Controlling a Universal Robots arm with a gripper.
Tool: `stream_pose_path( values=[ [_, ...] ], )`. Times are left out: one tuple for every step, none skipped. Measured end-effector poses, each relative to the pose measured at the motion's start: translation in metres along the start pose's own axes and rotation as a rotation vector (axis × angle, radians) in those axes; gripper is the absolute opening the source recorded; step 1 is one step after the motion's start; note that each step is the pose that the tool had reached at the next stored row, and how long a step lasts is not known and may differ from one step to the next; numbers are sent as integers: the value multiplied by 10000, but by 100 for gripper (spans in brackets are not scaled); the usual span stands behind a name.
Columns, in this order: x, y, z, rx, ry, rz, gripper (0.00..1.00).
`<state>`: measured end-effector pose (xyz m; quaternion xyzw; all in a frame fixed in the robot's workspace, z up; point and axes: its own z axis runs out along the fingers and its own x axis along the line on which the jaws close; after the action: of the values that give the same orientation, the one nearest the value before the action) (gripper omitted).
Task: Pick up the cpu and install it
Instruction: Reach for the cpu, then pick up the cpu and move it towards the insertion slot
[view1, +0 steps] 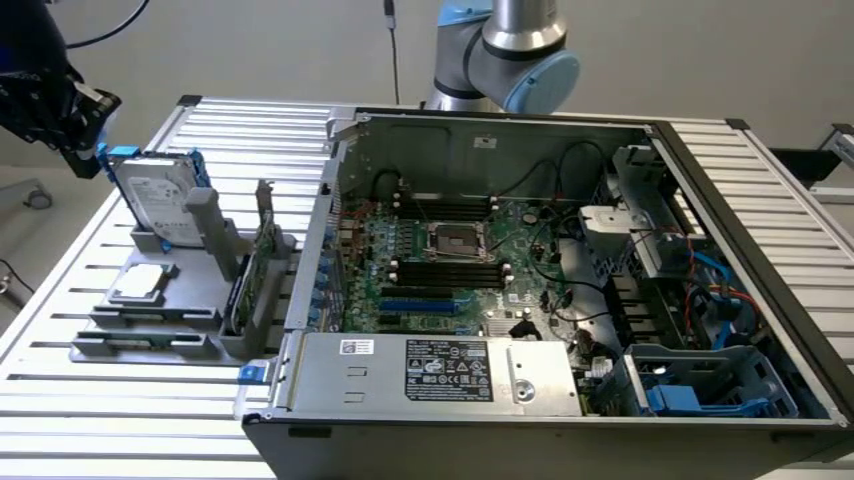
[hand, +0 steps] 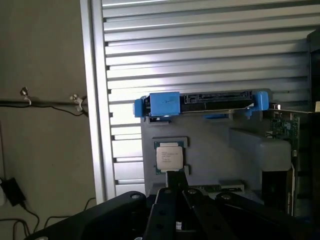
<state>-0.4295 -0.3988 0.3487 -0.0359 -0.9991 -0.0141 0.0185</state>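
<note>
The cpu (view1: 143, 283) is a small silver square chip lying flat in a recess of the grey parts holder (view1: 174, 315), at the exterior view's left. In the wrist view the cpu (hand: 170, 157) lies below and just beyond my dark fingers (hand: 165, 210). My gripper (view1: 83, 150) hangs high over the table's left side, above and behind the holder, apart from the chip. Its jaws are shut with nothing between them. The black motherboard socket (view1: 454, 240) sits inside the open computer case (view1: 534, 390).
A silver hard drive in a blue frame (view1: 158, 195) stands upright on the holder behind the cpu, close under my gripper. An expansion card stands in the holder's right side. The slatted aluminium table (view1: 80, 390) ends at the exterior view's left, with floor beyond.
</note>
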Motion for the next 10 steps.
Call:
stream_pose_path(
  values=[
    [0,0,0,0,0,0,11],
    [0,0,0,0,0,-1,11],
    [0,0,0,0,1,-1,11],
    [0,0,0,0,1,-1,11],
    [0,0,0,0,1,-1,11],
    [0,0,-1,0,1,0,11],
    [1,0,0,0,1,0,11],
    [1,0,0,0,1,1,11],
    [1,0,0,0,1,0,11],
    [1,0,0,0,1,0,11]
  ],
)
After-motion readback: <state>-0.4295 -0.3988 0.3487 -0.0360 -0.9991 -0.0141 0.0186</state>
